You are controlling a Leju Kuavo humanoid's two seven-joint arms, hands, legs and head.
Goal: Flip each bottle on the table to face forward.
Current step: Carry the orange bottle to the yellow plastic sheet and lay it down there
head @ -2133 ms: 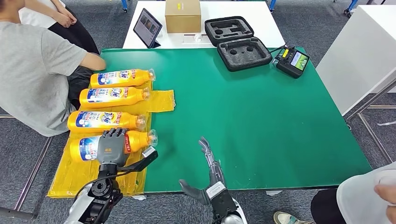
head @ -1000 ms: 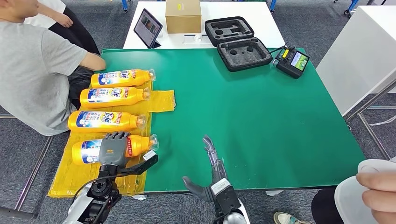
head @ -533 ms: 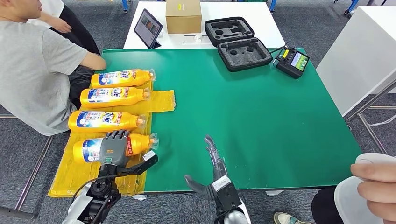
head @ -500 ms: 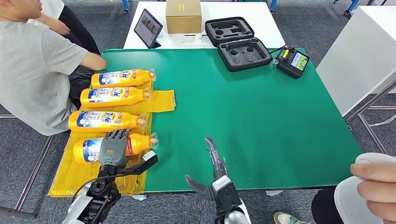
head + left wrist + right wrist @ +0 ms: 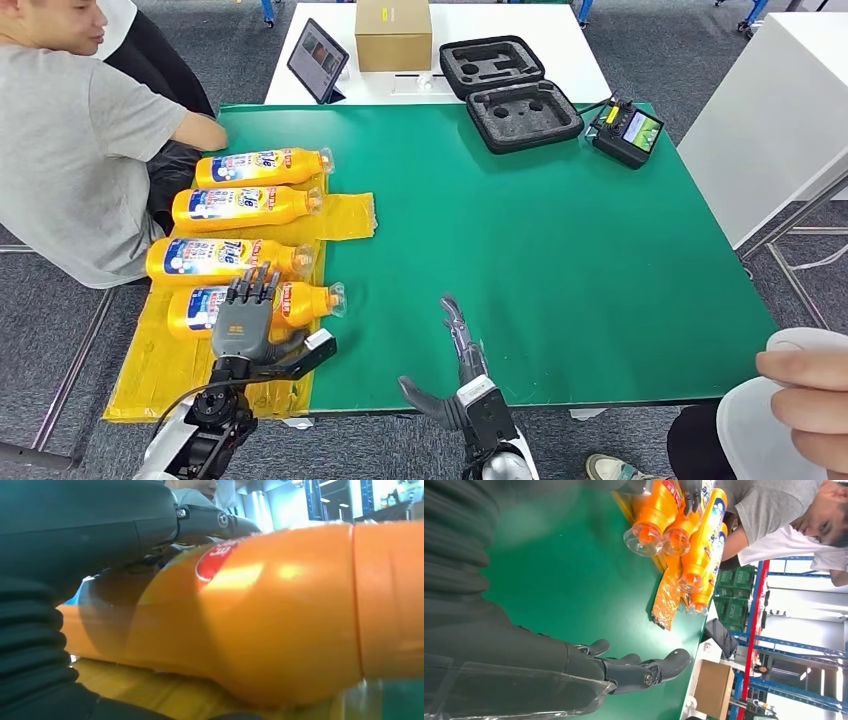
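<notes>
Orange nearest bottle (image 5: pixel 300 300) of 4 lies on the yellow sheet (image 5: pixel 150 375); left hand (image 5: pixel 243 318) lies over it, fingers extended, not wrapping its body; right hand (image 5: pixel 458 345) hovers beside the sheet, fingers straight, holding nothing.

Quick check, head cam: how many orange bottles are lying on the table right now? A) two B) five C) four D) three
C: four bottles lie in a row on the yellow sheet, and the left hand rests on the nearest bottle.
</notes>
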